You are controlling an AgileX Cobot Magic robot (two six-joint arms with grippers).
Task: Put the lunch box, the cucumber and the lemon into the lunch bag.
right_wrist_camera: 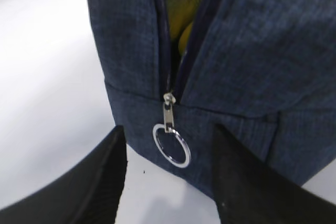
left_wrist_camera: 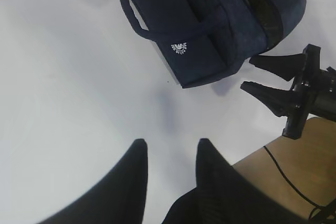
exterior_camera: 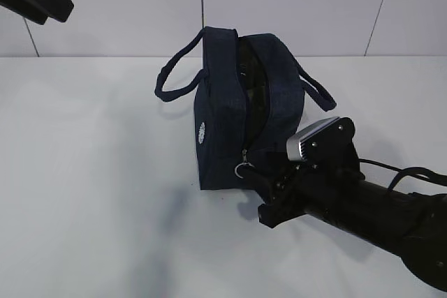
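The bag [exterior_camera: 241,120] stands on the table [exterior_camera: 91,193], zipper open along the top. The lemon [right_wrist_camera: 181,27] shows through the gap. The right gripper [right_wrist_camera: 168,182] is open, its fingers flanking the ring pull [right_wrist_camera: 171,145] without contact. The left gripper [left_wrist_camera: 170,169] hovers partly open over the table, clear of the bag.

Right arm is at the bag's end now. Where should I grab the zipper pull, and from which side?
Grip the metal ring hanging flat below the zipper slider at the lunch bag end. Come straight on: the right gripper is open and already straddles it, probably only needing to advance.
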